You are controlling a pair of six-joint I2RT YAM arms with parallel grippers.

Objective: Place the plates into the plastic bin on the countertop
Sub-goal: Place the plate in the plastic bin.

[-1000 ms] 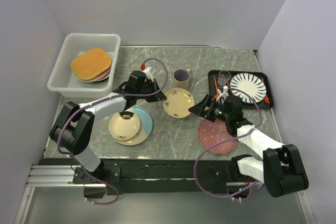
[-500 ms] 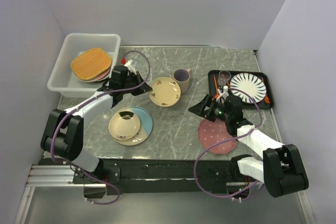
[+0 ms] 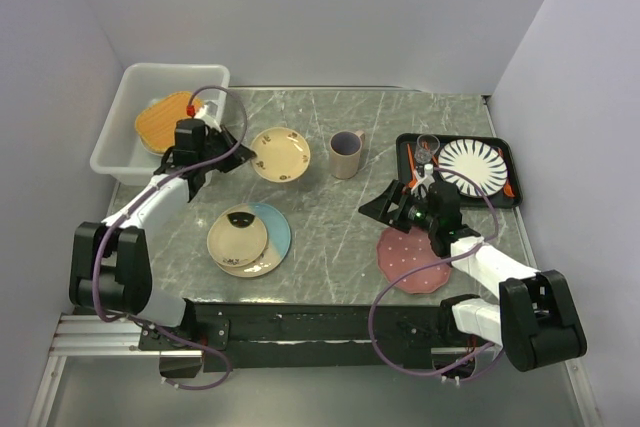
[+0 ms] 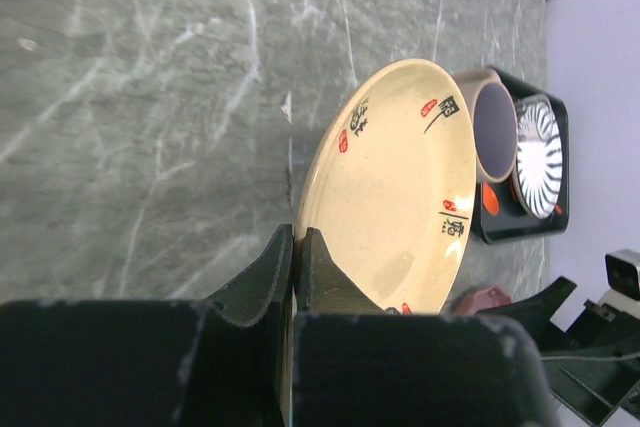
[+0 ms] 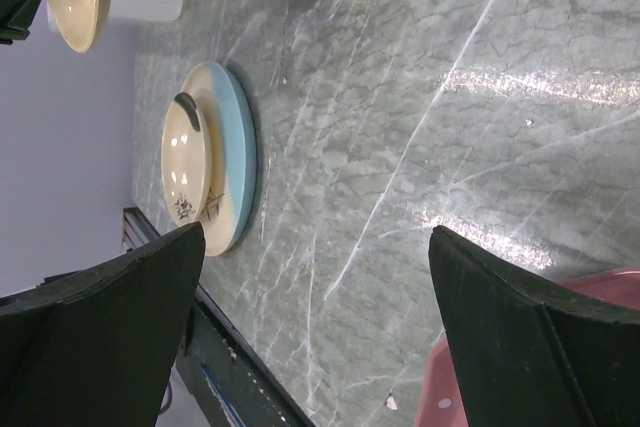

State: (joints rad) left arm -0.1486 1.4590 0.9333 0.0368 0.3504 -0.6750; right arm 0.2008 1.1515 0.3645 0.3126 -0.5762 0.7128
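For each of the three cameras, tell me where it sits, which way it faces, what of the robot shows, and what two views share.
Top external: above and behind the bases, looking down at the countertop; both arms show, with left gripper and right gripper.
Left wrist: on the left arm, looking along its shut gripper at the small cream floral plate it holds.
Right wrist: on the right arm, low, facing the plate stack; its open fingers frame the view.
Shared: all three show that plate.
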